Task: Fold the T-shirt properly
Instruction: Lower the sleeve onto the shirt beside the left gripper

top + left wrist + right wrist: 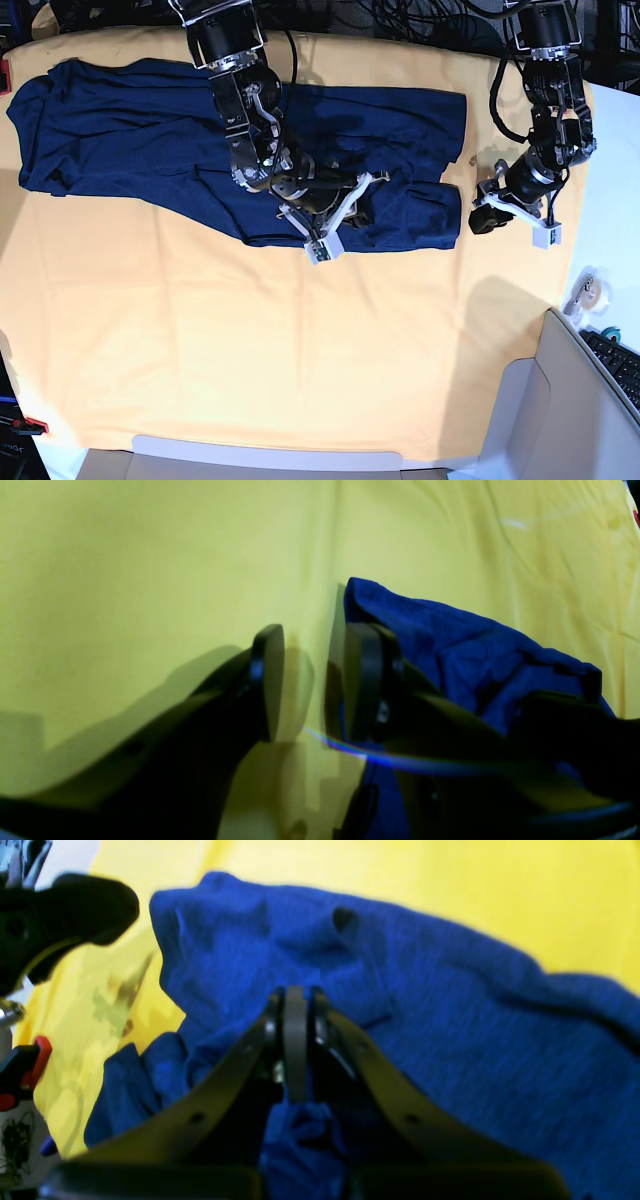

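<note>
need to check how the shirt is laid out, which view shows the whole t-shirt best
The base view: it alone shows the whole T-shirt spread across the yellow cloth. The right wrist view shows only part of the shirt, around the shut right gripper. The left wrist view shows one rumpled edge beside the open left gripper.

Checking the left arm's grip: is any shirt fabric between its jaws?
No: the left gripper stands open over yellow cloth, with the T-shirt beside it.
</note>
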